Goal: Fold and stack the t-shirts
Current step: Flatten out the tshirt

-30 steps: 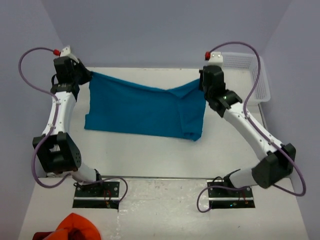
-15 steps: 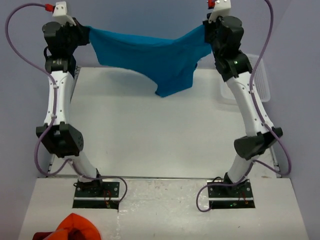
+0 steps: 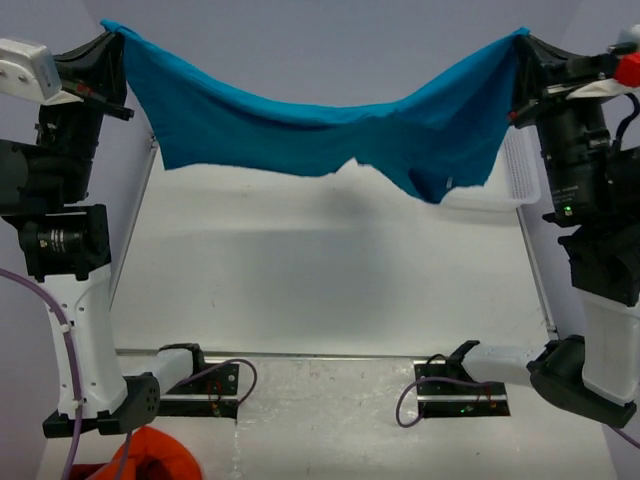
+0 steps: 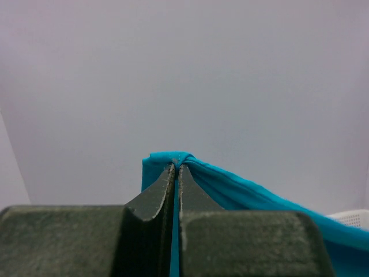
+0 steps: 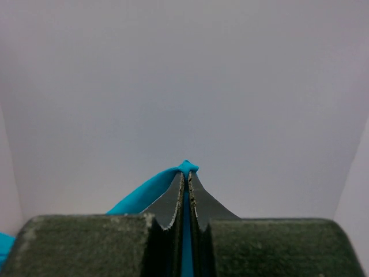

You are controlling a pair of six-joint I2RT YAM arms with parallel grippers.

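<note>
A teal-blue t-shirt (image 3: 310, 125) hangs stretched in the air between my two grippers, high above the white table (image 3: 320, 270). It sags in the middle and a fold droops lower at the right. My left gripper (image 3: 112, 30) is shut on the shirt's left corner; in the left wrist view (image 4: 176, 166) blue cloth (image 4: 230, 187) is pinched between the jaws. My right gripper (image 3: 522, 36) is shut on the right corner; the right wrist view (image 5: 186, 173) shows cloth (image 5: 144, 190) between the closed jaws.
A white mesh basket (image 3: 515, 175) stands at the table's far right, partly behind the shirt. An orange-red bunched cloth (image 3: 150, 455) lies at the bottom left near the left arm's base. Purple cables run by both bases.
Both arms have risen and spread apart, lifting the shirt off the table and stretching it wide in the air. The grip on both corners has held.
</note>
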